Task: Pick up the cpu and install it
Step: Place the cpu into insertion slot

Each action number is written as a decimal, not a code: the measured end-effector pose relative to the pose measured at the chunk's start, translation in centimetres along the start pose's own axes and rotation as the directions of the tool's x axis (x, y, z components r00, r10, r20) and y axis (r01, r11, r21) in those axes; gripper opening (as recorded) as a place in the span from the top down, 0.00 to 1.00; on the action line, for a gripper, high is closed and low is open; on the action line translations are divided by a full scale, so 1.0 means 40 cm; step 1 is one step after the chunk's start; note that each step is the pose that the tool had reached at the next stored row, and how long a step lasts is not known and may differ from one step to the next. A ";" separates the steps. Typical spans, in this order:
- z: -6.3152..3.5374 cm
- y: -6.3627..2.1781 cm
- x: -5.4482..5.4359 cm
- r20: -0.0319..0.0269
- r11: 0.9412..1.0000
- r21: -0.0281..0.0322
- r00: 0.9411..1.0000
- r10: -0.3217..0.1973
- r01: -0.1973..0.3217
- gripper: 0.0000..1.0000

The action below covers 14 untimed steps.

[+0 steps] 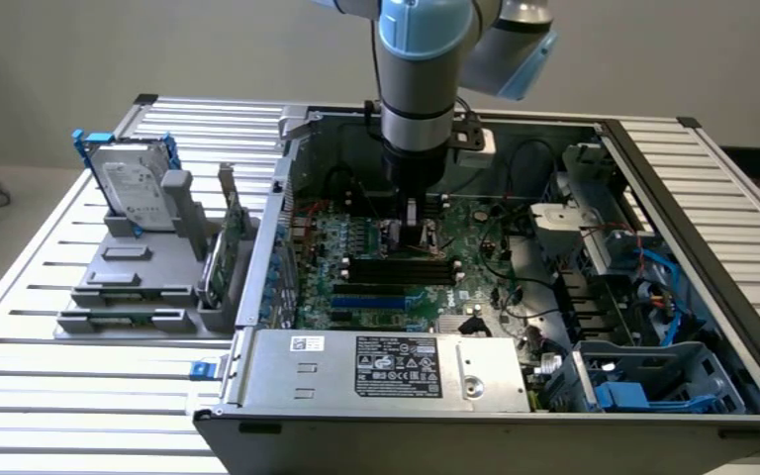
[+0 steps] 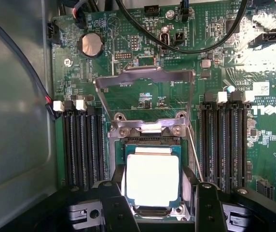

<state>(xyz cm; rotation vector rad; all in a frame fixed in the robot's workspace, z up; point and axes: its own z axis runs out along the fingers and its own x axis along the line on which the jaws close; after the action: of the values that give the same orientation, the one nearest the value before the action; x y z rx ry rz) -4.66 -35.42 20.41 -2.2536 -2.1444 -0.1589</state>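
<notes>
Cpu (image 2: 152, 179) clamped in the gripper (image 2: 154, 193), right over the socket (image 2: 147, 129).
On the motherboard (image 2: 254, 58), a bank of memory slots (image 2: 82, 145), then the cpu, flat and square to the socket, directly under the gripper with fingers (image 2: 113, 203) seemingly pressed to opposite sides, then more slots. The arm (image 1: 420, 79) reaches straight down into the computer case (image 1: 394, 371).

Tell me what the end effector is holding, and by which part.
The cpu, pinched by two opposite side edges in the end effector, over the open socket.

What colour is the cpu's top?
The cpu has a pale silvery top, glaring almost white, with a green border. It shows best in the wrist view.
</notes>
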 end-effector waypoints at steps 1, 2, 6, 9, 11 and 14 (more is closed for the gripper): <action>0.000 0.000 0.001 0.003 1.000 0.000 1.000 -0.001 0.001 0.45; 0.000 0.000 0.001 0.004 1.000 0.000 1.000 -0.002 0.002 0.45; 0.000 0.000 0.003 0.006 1.000 0.000 1.000 -0.007 0.007 0.45; 0.000 0.000 0.004 0.005 1.000 0.001 1.000 -0.012 0.012 0.45; 0.001 0.000 0.004 0.005 1.000 0.001 1.000 -0.016 0.016 0.45; 0.003 0.001 0.005 0.006 1.000 0.002 1.000 -0.022 0.022 0.45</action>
<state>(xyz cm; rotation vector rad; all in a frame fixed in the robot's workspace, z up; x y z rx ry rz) -4.62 -35.22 20.31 -2.2336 -2.1715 -0.1513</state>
